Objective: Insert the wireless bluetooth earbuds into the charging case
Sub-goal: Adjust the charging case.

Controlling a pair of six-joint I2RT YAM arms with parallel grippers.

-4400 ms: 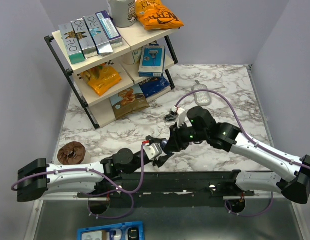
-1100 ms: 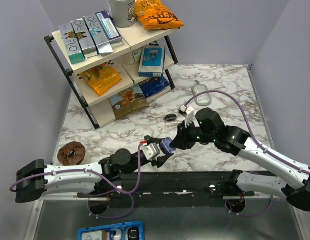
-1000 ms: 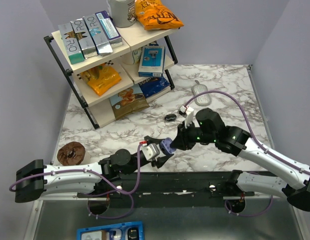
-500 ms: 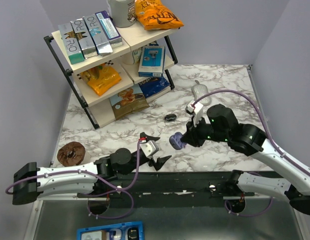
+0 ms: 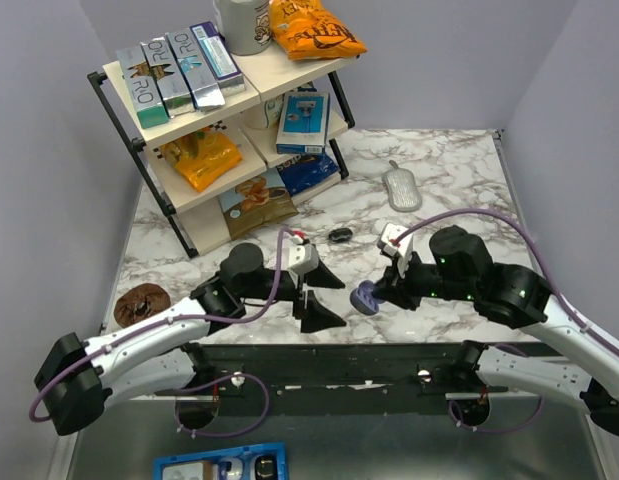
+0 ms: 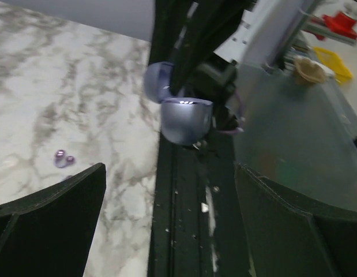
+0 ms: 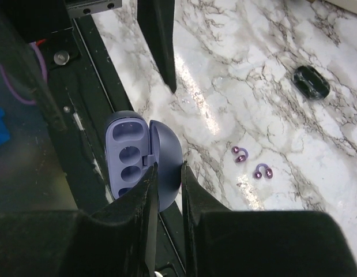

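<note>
Holding the charging case [image 7: 129, 153] level in the clamped right gripper [image 7: 166, 176] lets the left gripper [image 5: 319, 297], fingers wide apart, close on the case squarely; the case seems empty inside.

Looks like a robot test booth dressed as a shop. Closed in by plain walls [image 5: 439, 60] around a marble-print tabletop [image 5: 459, 190]. Stocked with a rack [image 5: 251, 96] of boxes [image 5: 179, 70] and snack bags [image 5: 314, 28].
</note>
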